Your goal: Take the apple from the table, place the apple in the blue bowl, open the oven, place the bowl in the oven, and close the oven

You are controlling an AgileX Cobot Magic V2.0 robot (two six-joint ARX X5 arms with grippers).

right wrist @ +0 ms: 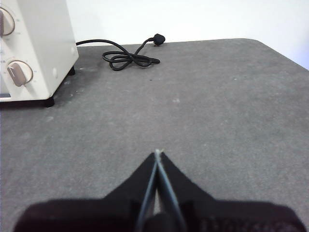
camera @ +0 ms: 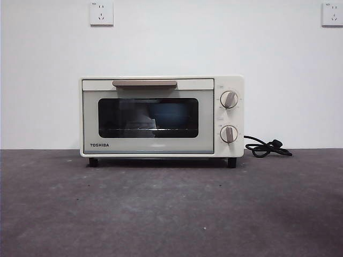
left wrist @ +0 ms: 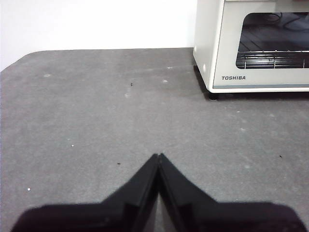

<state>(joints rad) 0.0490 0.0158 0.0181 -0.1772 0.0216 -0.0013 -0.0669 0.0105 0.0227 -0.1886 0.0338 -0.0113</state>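
While the oven (camera: 162, 116) door is shut, we see a blue shape behind the dark glass; we think it is the blue bowl (camera: 172, 114).
Apple: we cannot see it anywhere; it may be inside the bowl.
Oven: near the back edge of the table (camera: 171, 209), cord (camera: 266, 147) curled beside it.
Left gripper (left wrist: 159, 155): pinched closed, holding nothing, over bare table, well apart from the oven's front corner.
Right gripper (right wrist: 158, 152): pinched closed, holding nothing, well apart from the oven's knob side.
What could go wrong: if the door is not fully latched, we think it could drop open; a moving arm could snag the cord.
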